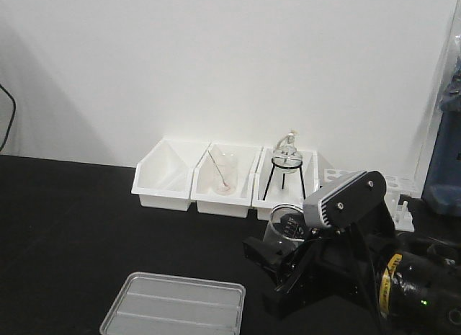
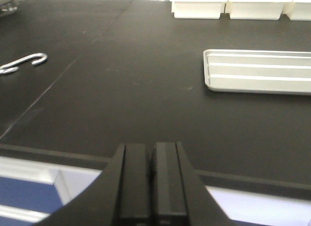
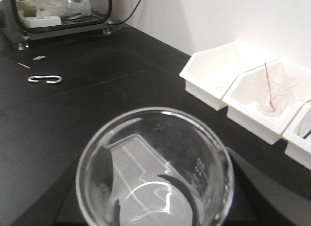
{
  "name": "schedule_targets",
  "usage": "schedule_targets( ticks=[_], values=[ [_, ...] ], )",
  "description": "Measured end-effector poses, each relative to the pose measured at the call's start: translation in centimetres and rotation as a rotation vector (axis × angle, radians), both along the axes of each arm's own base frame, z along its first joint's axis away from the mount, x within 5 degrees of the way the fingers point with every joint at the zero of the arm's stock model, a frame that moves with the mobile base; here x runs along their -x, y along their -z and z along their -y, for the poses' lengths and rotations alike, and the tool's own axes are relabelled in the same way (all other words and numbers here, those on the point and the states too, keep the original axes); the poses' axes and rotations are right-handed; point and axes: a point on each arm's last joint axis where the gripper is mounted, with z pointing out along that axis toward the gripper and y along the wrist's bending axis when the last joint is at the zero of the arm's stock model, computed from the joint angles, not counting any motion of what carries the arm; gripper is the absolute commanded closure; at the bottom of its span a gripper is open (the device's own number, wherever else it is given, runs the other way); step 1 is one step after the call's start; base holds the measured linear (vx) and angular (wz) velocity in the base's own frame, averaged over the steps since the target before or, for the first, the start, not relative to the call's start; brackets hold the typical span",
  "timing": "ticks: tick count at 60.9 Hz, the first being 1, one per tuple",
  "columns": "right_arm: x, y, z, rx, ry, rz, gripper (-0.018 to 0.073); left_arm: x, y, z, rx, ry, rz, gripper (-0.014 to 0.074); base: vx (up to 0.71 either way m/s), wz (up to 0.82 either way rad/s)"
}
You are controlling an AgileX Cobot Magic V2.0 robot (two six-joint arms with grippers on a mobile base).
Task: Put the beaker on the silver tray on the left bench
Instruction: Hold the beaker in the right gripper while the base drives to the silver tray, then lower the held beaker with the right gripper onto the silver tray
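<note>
The right gripper (image 1: 279, 250) is clamped round the beaker (image 1: 283, 224), holding it upright and clear of the bench (image 1: 72, 227) so it can be set down flat. The beaker hangs just right of and beyond the silver tray (image 1: 173, 303), not yet over it. The left gripper (image 2: 151, 180) rests at the bench's near edge, left of the tray, jaws pressed together on nothing, probably to keep out of the way; the white bins (image 1: 216, 180) stand far back by the wall.
</note>
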Motion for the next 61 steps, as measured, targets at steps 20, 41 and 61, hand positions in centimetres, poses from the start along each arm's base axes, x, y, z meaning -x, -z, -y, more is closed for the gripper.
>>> schedule_targets(
  ticks=[20, 41, 61],
  values=[
    [0.0, 0.0, 0.0, 0.0, 0.0, 0.0, 0.0571, 0.0, 0.0, 0.0, 0.0, 0.0, 0.0, 0.0595, 0.14, -0.07],
    [-0.2, 0.3, -0.1, 0.004, -0.002, -0.009, 0.0571, 0.0, 0.0, 0.0, 0.0, 0.0, 0.0, 0.0595, 0.06, -0.03],
    [-3.6, 5.5, -3.2, 0.035, -0.138, -0.125, 0.0571, 0.0, 0.0, 0.0, 0.0, 0.0, 0.0, 0.0595, 0.0, -0.01]
  ],
)
